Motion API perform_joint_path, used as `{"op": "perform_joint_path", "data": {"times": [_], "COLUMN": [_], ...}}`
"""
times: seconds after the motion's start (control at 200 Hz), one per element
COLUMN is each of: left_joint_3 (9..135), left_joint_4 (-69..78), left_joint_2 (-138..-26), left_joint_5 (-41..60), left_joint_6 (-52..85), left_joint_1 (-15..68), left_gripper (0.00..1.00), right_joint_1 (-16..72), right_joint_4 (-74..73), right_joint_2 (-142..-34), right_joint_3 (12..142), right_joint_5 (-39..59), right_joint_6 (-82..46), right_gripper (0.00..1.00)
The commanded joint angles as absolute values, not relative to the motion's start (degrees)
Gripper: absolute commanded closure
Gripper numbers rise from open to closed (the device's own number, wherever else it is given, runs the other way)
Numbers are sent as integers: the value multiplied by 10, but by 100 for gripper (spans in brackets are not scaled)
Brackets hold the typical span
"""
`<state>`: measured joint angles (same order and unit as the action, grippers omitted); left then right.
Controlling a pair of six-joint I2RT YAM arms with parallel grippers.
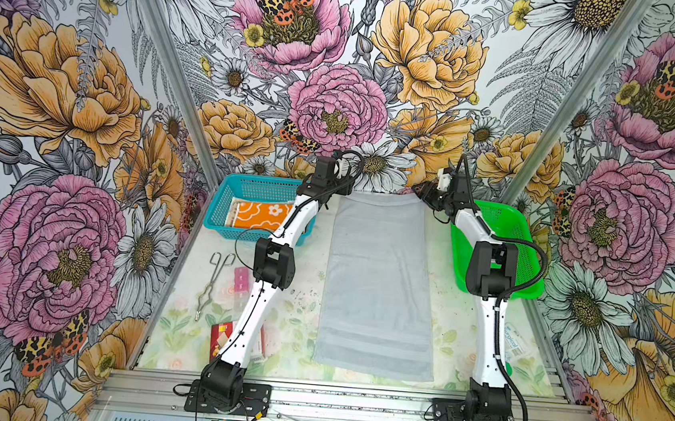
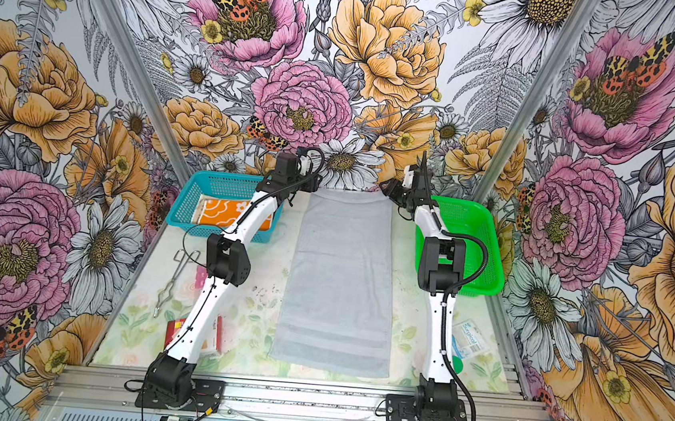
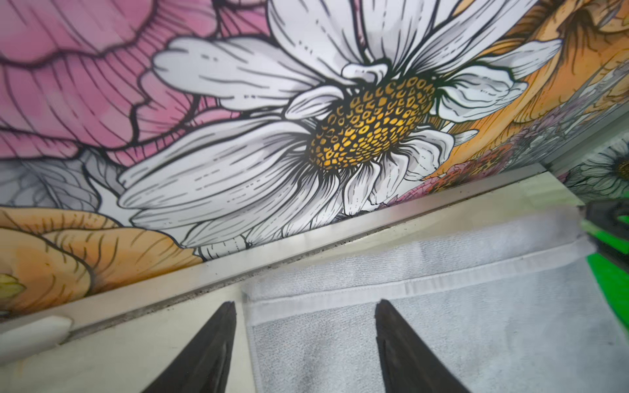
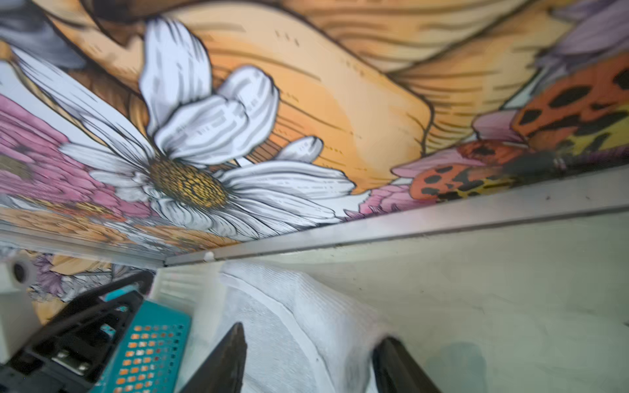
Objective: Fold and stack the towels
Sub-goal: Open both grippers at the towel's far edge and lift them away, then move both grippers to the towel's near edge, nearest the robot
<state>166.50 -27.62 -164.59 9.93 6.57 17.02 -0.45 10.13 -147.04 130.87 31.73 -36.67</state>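
Spread flat down the middle of the pale table (image 1: 302, 312), the large plain grey terry towel (image 1: 379, 282) was seen, far hem by the back wall. The left gripper (image 3: 306, 303) was held parted over its far left corner, nothing clamped. The right gripper (image 4: 313, 333) was likewise parted over the rumpled far right corner. The orange flowered towel (image 1: 262, 213) was seen lying in the blue plastic basket (image 1: 220, 193).

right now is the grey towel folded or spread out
Spread out: the grey towel lies flat as one long strip down the middle of the table, no cross fold showing. Whether it is doubled lengthwise, cannot tell.
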Motion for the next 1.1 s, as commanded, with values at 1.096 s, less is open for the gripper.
{"op": "perform_joint_path", "data": {"times": [1.096], "left_joint_3": [638], "left_joint_4": [-391], "left_joint_2": [-891], "left_joint_5": [160], "left_joint_6": [258], "left_joint_1": [397], "left_gripper": [36], "right_joint_1": [198], "right_joint_4": [141], "right_joint_2": [-700], "right_joint_3": [372], "right_joint_5": [221], "right_joint_6": [-488], "right_gripper": [35]}}
